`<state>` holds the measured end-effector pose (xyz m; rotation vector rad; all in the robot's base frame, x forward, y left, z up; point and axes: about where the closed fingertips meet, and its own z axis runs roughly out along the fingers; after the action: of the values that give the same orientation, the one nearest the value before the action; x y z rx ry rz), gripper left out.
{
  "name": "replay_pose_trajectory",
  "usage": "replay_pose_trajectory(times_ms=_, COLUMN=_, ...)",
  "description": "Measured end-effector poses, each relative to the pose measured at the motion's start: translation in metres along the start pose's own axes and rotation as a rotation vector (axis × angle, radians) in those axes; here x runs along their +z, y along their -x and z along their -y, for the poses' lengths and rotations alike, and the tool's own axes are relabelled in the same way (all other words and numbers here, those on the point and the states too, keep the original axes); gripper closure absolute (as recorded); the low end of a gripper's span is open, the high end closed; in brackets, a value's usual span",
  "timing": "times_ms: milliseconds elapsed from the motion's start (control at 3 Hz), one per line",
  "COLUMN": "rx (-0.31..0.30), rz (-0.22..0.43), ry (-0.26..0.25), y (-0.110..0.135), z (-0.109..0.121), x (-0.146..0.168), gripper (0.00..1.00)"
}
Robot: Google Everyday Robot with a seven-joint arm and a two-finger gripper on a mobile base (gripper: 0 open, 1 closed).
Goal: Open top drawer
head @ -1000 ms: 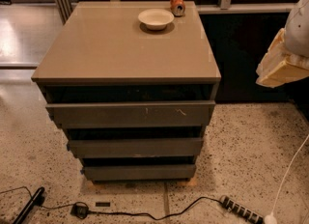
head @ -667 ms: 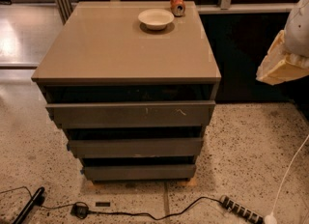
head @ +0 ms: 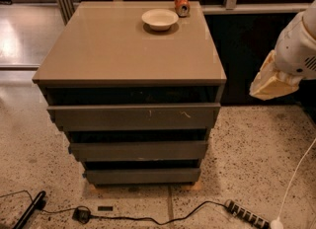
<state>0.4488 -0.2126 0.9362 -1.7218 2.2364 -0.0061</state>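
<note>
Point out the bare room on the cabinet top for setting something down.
The cabinet top is bare from its front edge back to the bowl, and along its left side. The back right is crowded: bowl and can sit close together. The gripper hangs right of the cabinet.

Top drawer: flat, handle-less, dark grey-brown front, sitting level just under the cabinet top, with a dark gap showing above it. Small pale scratches are showing right of centre. Gripper is hovering off to the right, well apart from the drawer.
</note>
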Motion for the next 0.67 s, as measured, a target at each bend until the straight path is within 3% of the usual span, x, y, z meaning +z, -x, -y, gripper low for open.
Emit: replay_pose_trajectory(times_ms=667, rx=0.002, rz=0.012, ry=0.138, y=0.0, z=0.008, x=0.109, gripper=1.0)
